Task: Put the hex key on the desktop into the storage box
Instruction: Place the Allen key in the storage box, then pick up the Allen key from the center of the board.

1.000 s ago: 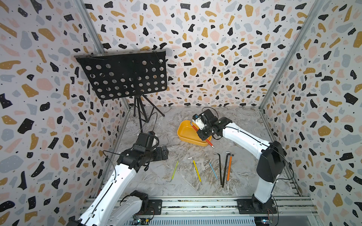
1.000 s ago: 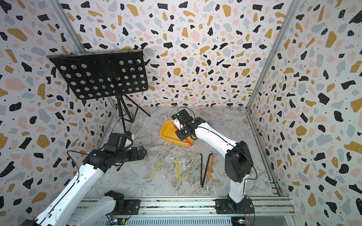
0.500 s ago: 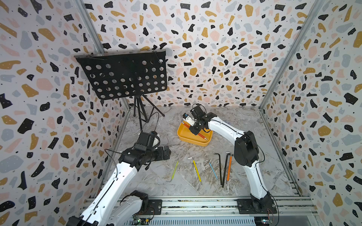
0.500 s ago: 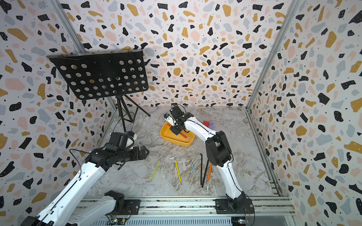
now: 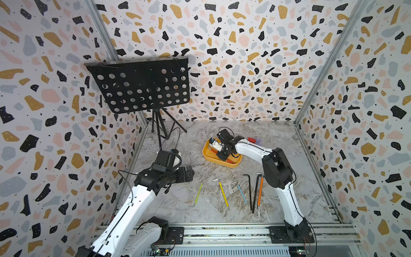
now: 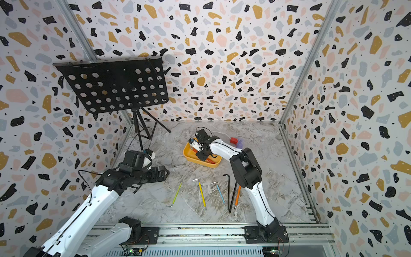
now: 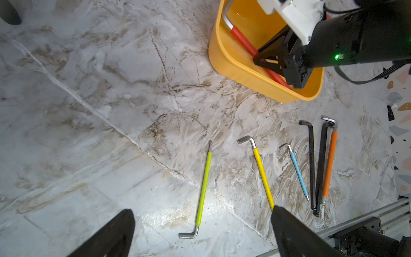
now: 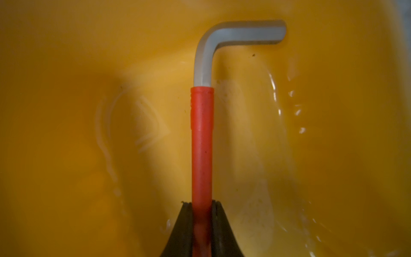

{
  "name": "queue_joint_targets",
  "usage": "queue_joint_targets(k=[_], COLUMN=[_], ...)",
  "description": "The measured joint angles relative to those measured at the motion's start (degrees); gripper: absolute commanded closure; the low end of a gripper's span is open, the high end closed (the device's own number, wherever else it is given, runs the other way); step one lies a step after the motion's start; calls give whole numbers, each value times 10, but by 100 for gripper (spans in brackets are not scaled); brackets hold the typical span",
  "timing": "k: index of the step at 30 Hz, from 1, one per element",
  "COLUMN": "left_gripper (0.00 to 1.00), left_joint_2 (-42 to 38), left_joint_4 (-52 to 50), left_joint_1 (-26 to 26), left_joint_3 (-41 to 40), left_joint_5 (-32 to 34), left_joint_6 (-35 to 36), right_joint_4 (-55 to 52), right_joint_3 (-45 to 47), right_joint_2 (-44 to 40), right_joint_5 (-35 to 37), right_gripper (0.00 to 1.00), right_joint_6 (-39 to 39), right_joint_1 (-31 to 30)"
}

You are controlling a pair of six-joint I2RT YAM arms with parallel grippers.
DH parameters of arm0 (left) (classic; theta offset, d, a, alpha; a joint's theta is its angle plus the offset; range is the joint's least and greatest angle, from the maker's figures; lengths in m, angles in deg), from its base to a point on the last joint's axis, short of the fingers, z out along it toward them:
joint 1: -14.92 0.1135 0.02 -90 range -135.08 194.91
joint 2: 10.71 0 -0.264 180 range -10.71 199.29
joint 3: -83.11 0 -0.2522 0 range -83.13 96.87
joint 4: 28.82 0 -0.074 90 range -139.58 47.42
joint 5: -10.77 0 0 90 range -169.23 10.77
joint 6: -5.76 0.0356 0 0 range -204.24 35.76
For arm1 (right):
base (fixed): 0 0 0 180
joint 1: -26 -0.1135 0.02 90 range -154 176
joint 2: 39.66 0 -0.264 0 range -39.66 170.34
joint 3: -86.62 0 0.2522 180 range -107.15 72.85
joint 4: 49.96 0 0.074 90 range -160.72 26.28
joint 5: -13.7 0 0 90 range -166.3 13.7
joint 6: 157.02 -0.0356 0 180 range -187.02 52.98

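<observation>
**Red hex key down in the storage box, right claw clenched on it**

Over the last second the right arm has folded its elbow upward. Its right claw [image 8: 202, 205] has dropped from above the near rim into the storage box [image 5: 222, 163]. The left arm has barely shifted.

The right claw's jaws are clamped on the red sleeve of the red hex key [image 8: 202, 133]. The key's bare steel bend points toward the yellow wall ahead. In the left wrist view the key runs slantwise across the inside of the box. Whether it touches the floor cannot be told.

The left claw [image 5: 188, 174] hangs above the table [image 5: 178, 207], well apart from the box, its fingers spread wide and holding nothing.

Six more keys lie on the table nearer the front rail:
- a lime key [image 5: 198, 193]
- a yellow key [image 5: 223, 194]
- a blue key [image 5: 242, 194]
- two black keys [image 5: 250, 193]
- an orange key [image 5: 259, 192], which is touching one of the black keys

A small red block [image 5: 251, 140] sits beyond the box, and a black music stand [image 5: 142, 84] rises in the back corner on the left arm's side.
</observation>
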Motion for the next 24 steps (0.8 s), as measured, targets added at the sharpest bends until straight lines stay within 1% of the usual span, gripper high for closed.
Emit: queue_joint_targets(k=[1,2,4,6,7,8,12,17,21,24], left_gripper=[0,0,0,0,0,0,0,0,0,0], left_joint_2=[0,0,0,0,0,0,0,2,6,11], left_joint_4=[0,0,0,0,0,0,0,0,0,0], left_joint_1=[0,0,0,0,0,0,0,0,0,0], left_joint_3=[0,0,0,0,0,0,0,-2,-2,-3], left_joint_5=[-2,-3,-7,-9,-9,-9,-8,-8,-4,-3], left_joint_6=[0,0,0,0,0,0,0,0,0,0], right_joint_4=[1,1,2,0,-1,0,-2,-11,-15,-11], right_joint_3=[5,5,3,-1,-5,-9,-12,-18,-5,53], right_joint_2=[0,0,0,0,-1,-2,-29,-94,-175,-258], right_joint_5=[0,0,0,0,0,0,5,32,57,65], right_gripper=[100,95,77,63,56,53,49,48,48,49], right_joint_6=[-2,-3,-10,-24,-31,-34,-48,-73,-102,-130], right_joint_1=[0,0,1,1,1,1,1,1,1,1])
